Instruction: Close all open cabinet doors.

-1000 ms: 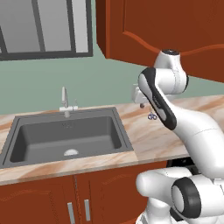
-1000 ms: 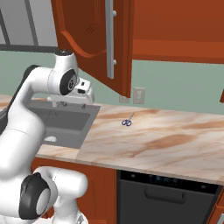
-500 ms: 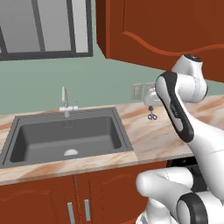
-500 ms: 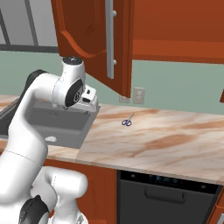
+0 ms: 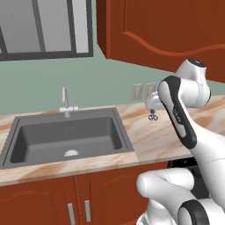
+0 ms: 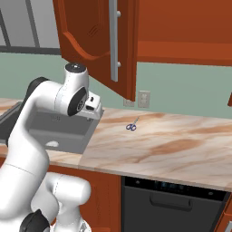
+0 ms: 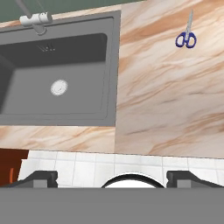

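One tall reddish-brown cabinet door (image 6: 86,31) stands swung out from the wall cabinet, its long silver bar handle (image 6: 113,41) on the free edge. From the left it spreads across the top as a broad arched panel (image 5: 167,30). My gripper (image 6: 95,111) hangs below the door's lower edge, above the counter by the sink's right rim, apart from the door. The white hand (image 5: 151,103) shows beside the wall outlets. In the hand view the gripper (image 7: 112,177) points down and its dark fingertips (image 7: 37,177) stand far apart, open, with nothing between them.
A dark sink (image 5: 66,136) with a faucet (image 5: 65,101) is set in the marble counter (image 6: 172,145). Blue-handled scissors (image 7: 186,39) lie near the back wall. A dishwasher (image 6: 172,199) sits under the counter, and the open wall cabinet's bare inside shows to the right.
The arm has swung to the right and dropped a little, bringing the hand nearer the scissors side of the sink. The cabinet door has not moved.
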